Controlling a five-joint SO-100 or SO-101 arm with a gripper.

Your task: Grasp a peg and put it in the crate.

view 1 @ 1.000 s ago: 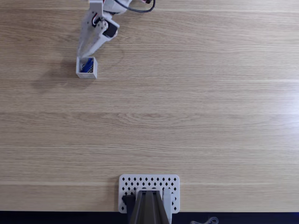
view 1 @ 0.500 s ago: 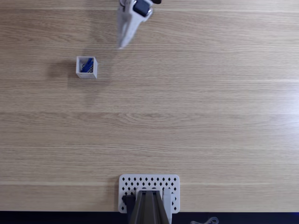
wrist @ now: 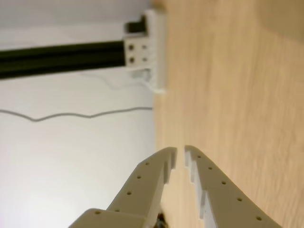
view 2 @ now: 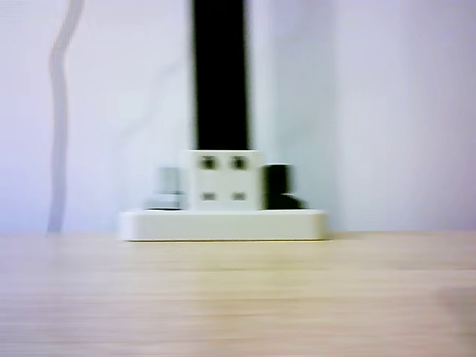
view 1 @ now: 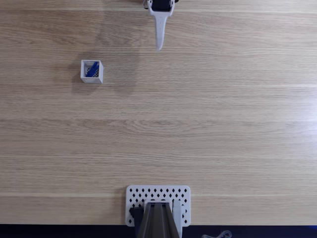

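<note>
Peg (view 1: 90,70) lying inside the crate (view 1: 99,72) at the table's (view 1: 208,124) upper left in the fixed view, gripper (view 1: 159,46) well apart at top centre, pointing down-frame, arm cut off by the edge, jaws nearly closed, seemingly empty in the blurred wrist view (wrist: 180,153).

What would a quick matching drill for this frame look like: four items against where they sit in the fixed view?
Things:
1. peg
2. crate
3. end effector
4. perforated plate

Places:
A. bottom edge, centre
B. inside the small white box
C. upper left on the table
D. top centre, apart from the box

Pairs: 1-B, 2-C, 3-D, 4-A
</note>
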